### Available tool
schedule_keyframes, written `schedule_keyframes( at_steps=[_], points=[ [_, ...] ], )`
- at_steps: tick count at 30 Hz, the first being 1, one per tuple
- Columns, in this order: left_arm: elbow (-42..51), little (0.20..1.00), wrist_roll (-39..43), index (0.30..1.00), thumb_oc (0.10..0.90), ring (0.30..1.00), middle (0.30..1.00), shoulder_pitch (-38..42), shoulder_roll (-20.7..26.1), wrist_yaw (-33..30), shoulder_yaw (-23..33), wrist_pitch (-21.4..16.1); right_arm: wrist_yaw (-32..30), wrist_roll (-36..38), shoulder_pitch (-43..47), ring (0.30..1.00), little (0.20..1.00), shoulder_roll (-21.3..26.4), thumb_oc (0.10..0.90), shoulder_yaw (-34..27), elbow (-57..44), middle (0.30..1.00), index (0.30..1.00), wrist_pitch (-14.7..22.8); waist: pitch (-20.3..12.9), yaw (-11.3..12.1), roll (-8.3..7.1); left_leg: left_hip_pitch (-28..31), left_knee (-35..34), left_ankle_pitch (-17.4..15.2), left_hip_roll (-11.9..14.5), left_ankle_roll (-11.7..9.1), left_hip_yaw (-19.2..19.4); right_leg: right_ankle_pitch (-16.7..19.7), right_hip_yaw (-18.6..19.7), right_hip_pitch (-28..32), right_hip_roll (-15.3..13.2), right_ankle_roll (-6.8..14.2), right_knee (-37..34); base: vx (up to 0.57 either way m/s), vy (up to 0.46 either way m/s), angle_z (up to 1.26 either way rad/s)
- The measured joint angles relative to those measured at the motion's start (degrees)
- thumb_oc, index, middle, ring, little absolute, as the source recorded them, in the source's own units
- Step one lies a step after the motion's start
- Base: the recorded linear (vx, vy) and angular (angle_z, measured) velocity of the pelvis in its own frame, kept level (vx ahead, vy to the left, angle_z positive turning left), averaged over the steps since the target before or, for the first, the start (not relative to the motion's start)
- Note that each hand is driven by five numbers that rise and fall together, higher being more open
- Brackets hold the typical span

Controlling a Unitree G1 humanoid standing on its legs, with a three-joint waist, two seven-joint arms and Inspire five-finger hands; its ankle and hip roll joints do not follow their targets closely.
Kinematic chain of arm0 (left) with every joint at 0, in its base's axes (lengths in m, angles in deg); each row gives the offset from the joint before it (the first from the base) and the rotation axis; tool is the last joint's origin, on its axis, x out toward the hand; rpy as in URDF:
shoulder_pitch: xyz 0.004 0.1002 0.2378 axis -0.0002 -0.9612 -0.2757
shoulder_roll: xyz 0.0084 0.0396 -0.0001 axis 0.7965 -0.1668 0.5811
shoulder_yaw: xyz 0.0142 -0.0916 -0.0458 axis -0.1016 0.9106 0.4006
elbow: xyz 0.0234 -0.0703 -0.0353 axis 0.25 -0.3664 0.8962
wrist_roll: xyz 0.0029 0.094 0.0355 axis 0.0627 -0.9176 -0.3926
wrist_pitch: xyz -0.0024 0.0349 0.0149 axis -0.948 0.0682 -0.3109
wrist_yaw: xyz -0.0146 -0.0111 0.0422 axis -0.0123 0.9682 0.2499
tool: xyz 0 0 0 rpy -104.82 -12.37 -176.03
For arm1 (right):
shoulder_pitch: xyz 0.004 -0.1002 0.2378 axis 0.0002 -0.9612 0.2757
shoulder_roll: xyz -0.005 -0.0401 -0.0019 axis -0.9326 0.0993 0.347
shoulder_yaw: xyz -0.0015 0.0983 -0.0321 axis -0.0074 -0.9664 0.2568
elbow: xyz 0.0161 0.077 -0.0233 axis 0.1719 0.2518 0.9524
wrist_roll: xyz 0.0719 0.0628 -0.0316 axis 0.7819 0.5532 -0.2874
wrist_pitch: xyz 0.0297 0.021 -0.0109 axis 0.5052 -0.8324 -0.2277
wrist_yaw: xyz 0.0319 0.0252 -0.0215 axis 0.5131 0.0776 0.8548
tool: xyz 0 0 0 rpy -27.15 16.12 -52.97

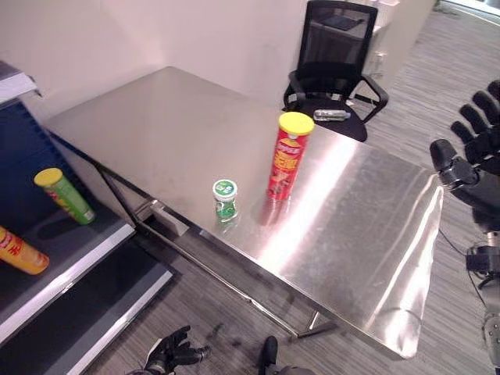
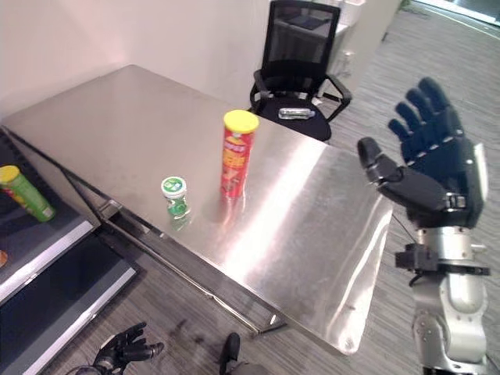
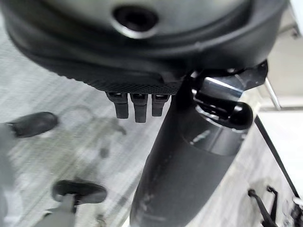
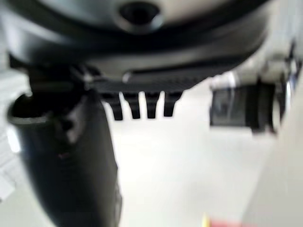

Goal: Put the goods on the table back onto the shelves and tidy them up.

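Right eye view has my right hand (image 2: pixel 434 168) up and spread wide, holding nothing, off the steel table's (image 2: pixel 328 258) edge to line up on the red chip can (image 2: pixel 237 153) standing beside the small green cup (image 2: pixel 176 195), while my left hand (image 2: pixel 123 349) hangs relaxed and empty below that table.

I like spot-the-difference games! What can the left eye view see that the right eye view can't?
Left eye view: the long orange can standing on the shelf. Right eye view: the whole right hand, open, with its silver arm below. Both: the shiny table, the red can and small green tub standing on it, the green can on the shelf, the black chair, and the left hand near the floor.
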Motion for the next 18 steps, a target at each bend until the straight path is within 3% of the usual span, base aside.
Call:
schedule_keyframes(
  at_steps=[3,5,8,10,18],
  points=[
    [-0.1,0.900,0.0,0.900,0.800,0.900,0.900,-1.1,0.0,0.3,0.1,0.0,2.1,1.6,-1.2,0.900,0.900,0.4,0.800,-0.1,-0.1,0.900,0.900,-1.6,0.0,-0.2,-0.01,0.2,0.0,0.0,-0.4,0.0,-0.1,0.8,0.6,0.1,-0.4,-1.0,0.0,-0.01,-0.013,0.05],
    [-0.2,0.900,0.0,0.900,0.800,0.900,0.900,-1.1,0.5,0.4,0.2,0.0,4.7,1.6,-3.7,0.900,0.900,3.4,0.800,0.0,-0.6,0.900,0.900,-3.9,0.0,-0.3,0.01,0.2,0.0,0.0,-0.5,0.0,0.0,0.8,0.6,0.1,-0.5,-1.0,0.0,-0.04,-0.028,0.01],
    [0.1,0.900,-0.7,0.900,0.800,0.900,0.900,-1.1,1.1,1.4,0.3,-0.2,8.8,2.2,-6.4,0.900,0.900,4.9,0.800,1.2,-1.7,0.900,0.900,-6.2,-0.1,-0.5,0.20,0.2,0.0,0.0,-0.3,0.0,0.1,-0.1,0.5,0.1,-0.5,0.2,0.0,-0.03,-0.037,-0.01],
    [0.4,0.900,-2.2,0.900,0.800,0.900,0.900,-0.3,1.2,2.7,0.3,-0.3,13.3,2.6,-10.2,0.900,0.900,14.2,0.800,3.5,2.5,0.900,0.900,-10.7,-0.1,-0.3,0.45,0.0,-0.1,0.1,-0.1,0.1,-0.2,-1.2,0.2,0.7,-0.5,1.4,-0.1,-0.03,-0.061,0.09],
    [0.1,0.900,-2.3,0.900,0.800,0.900,0.900,-0.3,0.2,3.0,0.0,-0.4,17.1,-0.9,-9.4,0.900,0.900,15.8,0.800,12.7,1.6,0.900,0.900,-13.7,-0.2,-0.4,0.97,-0.3,0.1,0.4,0.8,-0.2,-0.6,-1.8,-1.6,0.7,-0.1,2.0,-0.4,-0.02,-0.037,0.04]
  ],
)
